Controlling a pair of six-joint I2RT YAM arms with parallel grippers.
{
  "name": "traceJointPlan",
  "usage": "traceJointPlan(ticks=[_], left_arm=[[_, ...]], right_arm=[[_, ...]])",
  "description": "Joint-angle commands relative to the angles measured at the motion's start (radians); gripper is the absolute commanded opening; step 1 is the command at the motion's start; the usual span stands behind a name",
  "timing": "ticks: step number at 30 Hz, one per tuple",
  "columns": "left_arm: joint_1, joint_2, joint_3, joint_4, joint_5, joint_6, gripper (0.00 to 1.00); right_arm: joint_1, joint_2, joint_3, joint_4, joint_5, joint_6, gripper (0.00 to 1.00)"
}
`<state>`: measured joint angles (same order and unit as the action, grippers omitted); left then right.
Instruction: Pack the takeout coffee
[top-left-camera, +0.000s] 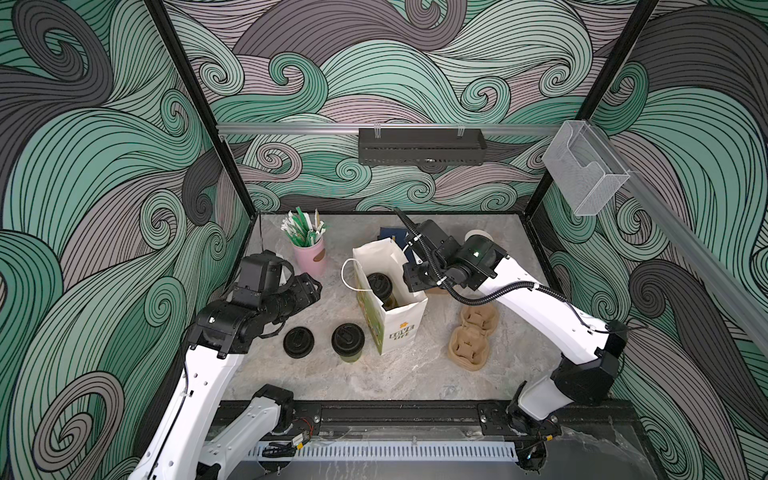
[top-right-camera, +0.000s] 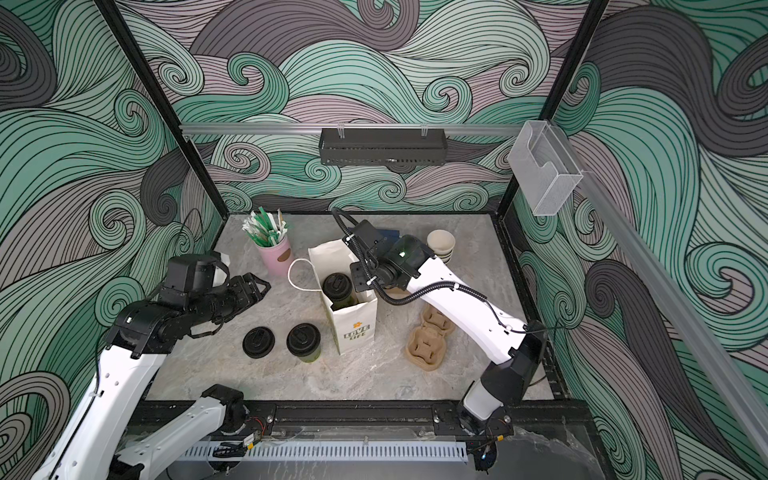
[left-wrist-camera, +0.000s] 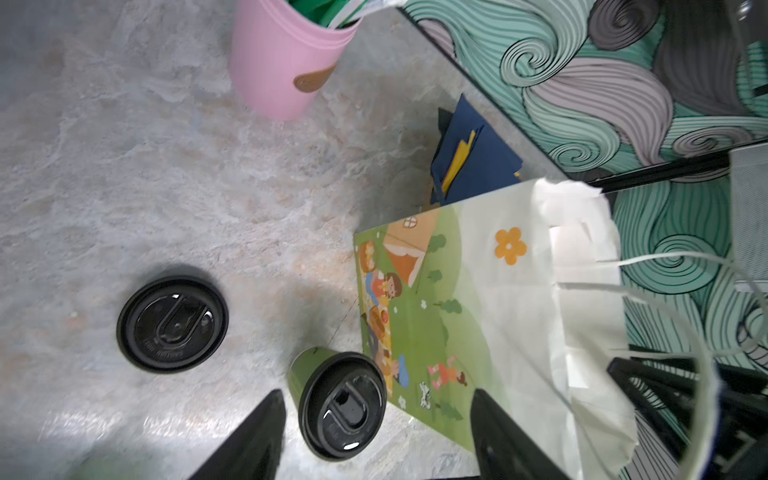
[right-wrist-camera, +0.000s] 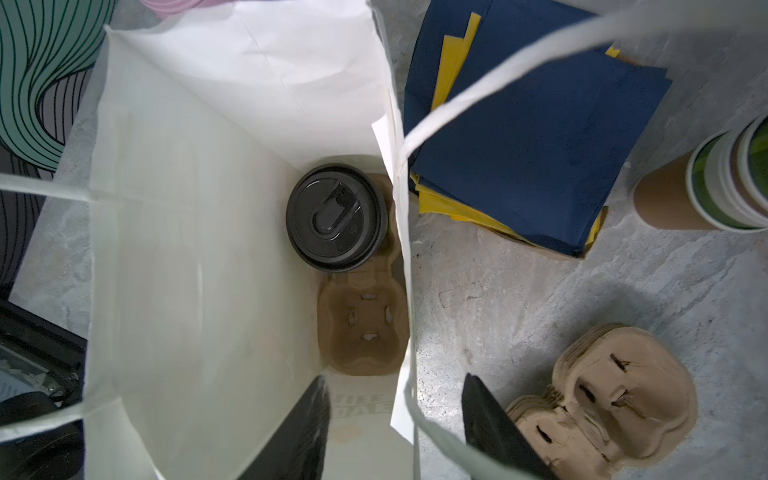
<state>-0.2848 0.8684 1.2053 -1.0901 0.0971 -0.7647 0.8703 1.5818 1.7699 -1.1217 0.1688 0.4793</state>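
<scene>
Two lidded green cups show, the bagged cup (top-left-camera: 379, 284) and the tabletop cup (top-left-camera: 348, 340), with one loose black lid (top-left-camera: 298, 342). There is one paper bag (top-left-camera: 401, 328), one pink holder (top-left-camera: 311, 257), one napkin pile (right-wrist-camera: 536, 137) and one carrier stack (top-left-camera: 471, 340).

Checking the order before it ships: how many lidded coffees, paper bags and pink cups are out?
Lidded coffees: 2, the bagged coffee and the tabletop coffee
Paper bag: 1
Pink cup: 1
Total: 4

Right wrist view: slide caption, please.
Right gripper open astride a wall of the paper bag; one lidded cup sits in the carrier inside.
</scene>
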Motion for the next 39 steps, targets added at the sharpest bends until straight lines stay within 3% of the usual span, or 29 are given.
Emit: traceJointPlan(ticks=[1,6,10,14,19,25,31,39], left_arm=[[-0.025,0.000,-0.027,-0.128,-0.021,-0.051,0.71],[-0.033,-0.044,-0.058,-0.096,-0.075,-0.080,0.71],[-0.032,-0.065,-0.041,-0.085,-0.184,-0.088,0.71],[-0.031,-0.101,-0.004,-0.085,-0.313,-0.111,0.72],[-0.031,-0.144,0.043,-0.126,-0.454,-0.172,0.72],[-0.030,-0.207,0.129,-0.238,-0.634,-0.232,0.72],[-0.031,-0.263,0.207,-0.377,-0.792,-0.290,0.71],[-0.030,-0.320,0.210,-0.466,-0.820,-0.331,0.71]], right_arm=[[-0.004,-0.080,0.041,-0.018,0.038,-0.024,0.57],[0.061,-0.161,0.046,-0.001,0.041,-0.100,0.59],[0.224,-0.169,0.068,0.010,0.052,-0.183,0.59],[0.407,-0.067,0.117,-0.036,0.079,-0.238,0.60],[0.516,0.123,0.194,-0.094,0.050,-0.239,0.61],[0.535,0.326,0.278,-0.134,0.037,-0.197,0.66],[0.520,0.479,0.358,-0.166,0.102,-0.126,0.74],[0.456,0.578,0.412,-0.181,0.125,-0.025,0.80]])
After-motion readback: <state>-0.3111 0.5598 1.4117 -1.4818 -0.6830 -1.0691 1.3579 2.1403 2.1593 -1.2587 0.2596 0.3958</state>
